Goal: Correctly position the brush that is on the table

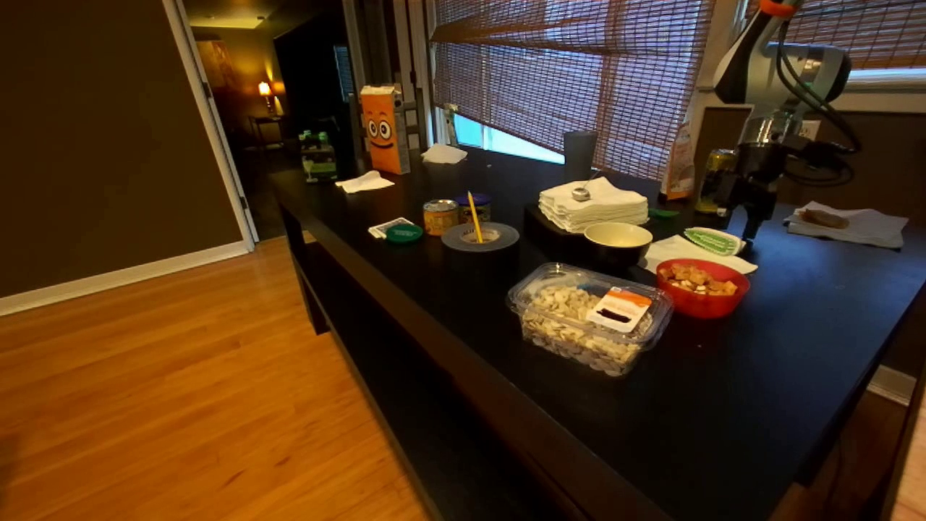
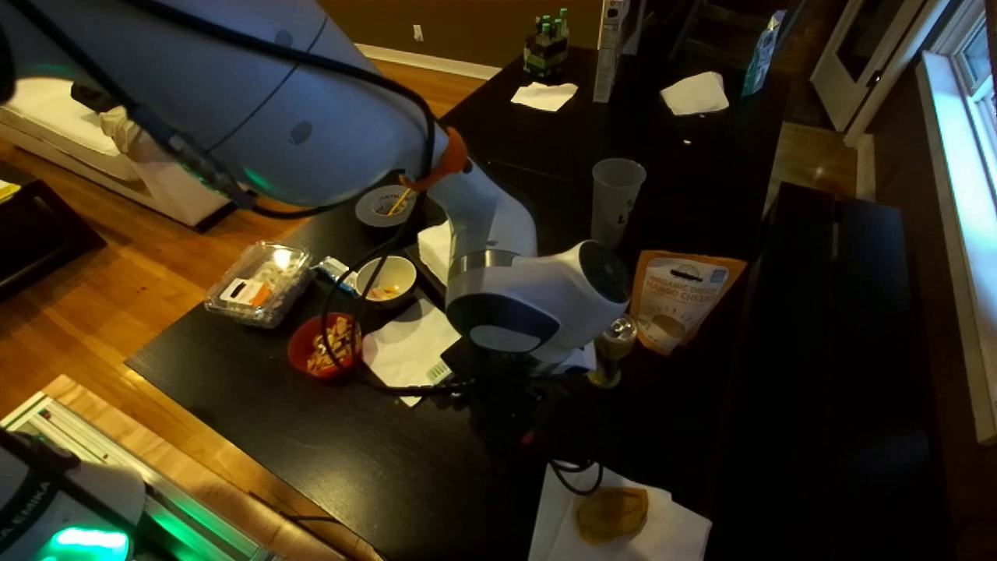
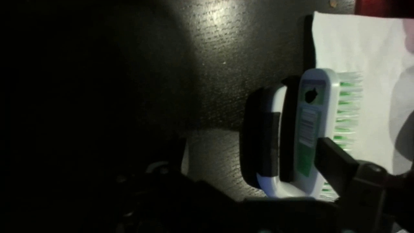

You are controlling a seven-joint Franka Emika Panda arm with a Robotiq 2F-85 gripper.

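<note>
White brush (image 3: 313, 126) along napkin (image 3: 368, 55), bristles (image 3: 348, 111) inward

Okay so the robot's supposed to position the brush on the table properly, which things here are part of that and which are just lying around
Part of the job:
brush
gripper, jaws apart
table

Just lying around:
red bowl
clear plastic tub
grey tape roll
yellow pencil
napkin stack
orange box
mango pouch
</note>
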